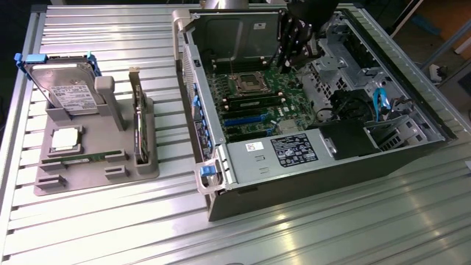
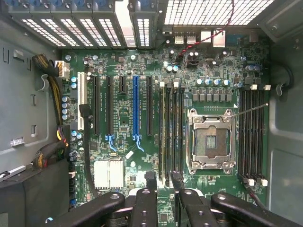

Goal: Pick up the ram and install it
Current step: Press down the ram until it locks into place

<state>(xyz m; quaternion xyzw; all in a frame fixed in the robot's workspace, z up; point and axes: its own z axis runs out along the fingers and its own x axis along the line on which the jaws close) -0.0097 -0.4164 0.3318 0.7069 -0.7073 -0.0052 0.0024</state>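
Ram point(image 1: 88, 157) lies flat in a slot of grey holder point(image 1: 74, 185) on tabletop point(image 1: 294, 237), exterior view's left. PC case point(image 1: 309, 179) to its right, side open; tool point(image 2: 163, 178) hangs over motherboard point(image 2: 124, 118) w/ fingers point(image 2: 150, 183) slightly apart, nothing btwn them, well apart from ram.

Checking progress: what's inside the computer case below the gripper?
A green motherboard with an empty processor socket and rows of long slots. The gripper covers part of the board's edge, so that strip is hidden.
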